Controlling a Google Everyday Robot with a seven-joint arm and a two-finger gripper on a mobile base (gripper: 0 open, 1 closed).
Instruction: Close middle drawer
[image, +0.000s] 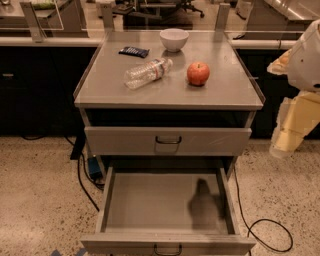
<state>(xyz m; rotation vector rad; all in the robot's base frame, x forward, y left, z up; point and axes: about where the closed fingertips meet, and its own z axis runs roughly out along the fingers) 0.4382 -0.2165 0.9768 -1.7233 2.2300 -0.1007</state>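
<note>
The middle drawer (150, 200) is pulled far out of the grey cabinet. Its plain grey floor is bare, with low side walls, and its small dark bail handle (167, 248) sits at the bottom edge of the view. A dark shadow lies on the right part of its floor. Above it is a matching grey drawer front (125, 141) with its own handle. My arm, white and pale yellow, hangs at the right edge of the view. My gripper (286, 142) is beside the cabinet's right side, level with the upper drawer front and apart from the open drawer.
On the cabinet top (230, 92) lie a plastic bottle (147, 72) on its side, a red apple (198, 73), a white bowl (174, 39) and a dark packet (134, 51). Black cables (270, 235) run over the speckled floor on both sides. Dark counters stand behind.
</note>
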